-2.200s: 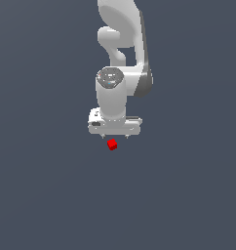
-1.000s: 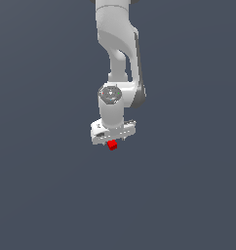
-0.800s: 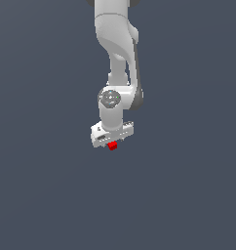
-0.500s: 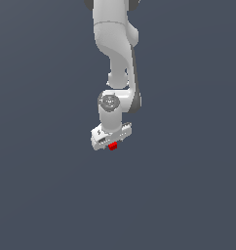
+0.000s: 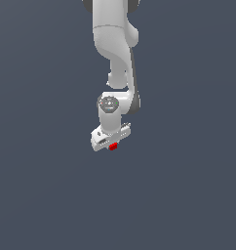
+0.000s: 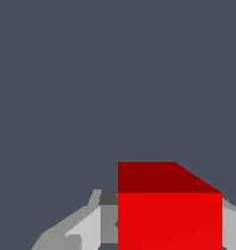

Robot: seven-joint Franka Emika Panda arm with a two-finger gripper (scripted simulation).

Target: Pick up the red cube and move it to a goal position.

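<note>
Franka arm (image 5: 115, 44) reaches down over a bare grey floor (image 5: 188, 195), its white gripper (image 5: 111, 144) low around the red cube (image 5: 113, 146). The wrist view shows the cube (image 6: 169, 215) between the fingers (image 6: 86, 229); whether they are clamped on it cannot be told. Lifting and carrying it to the goal appear still to come; no goal marker is visible.

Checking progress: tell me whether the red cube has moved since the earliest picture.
Cannot tell: the red cube sits level with its earlier spot in the exterior view, now tucked under the hand, with no fixed landmark.
</note>
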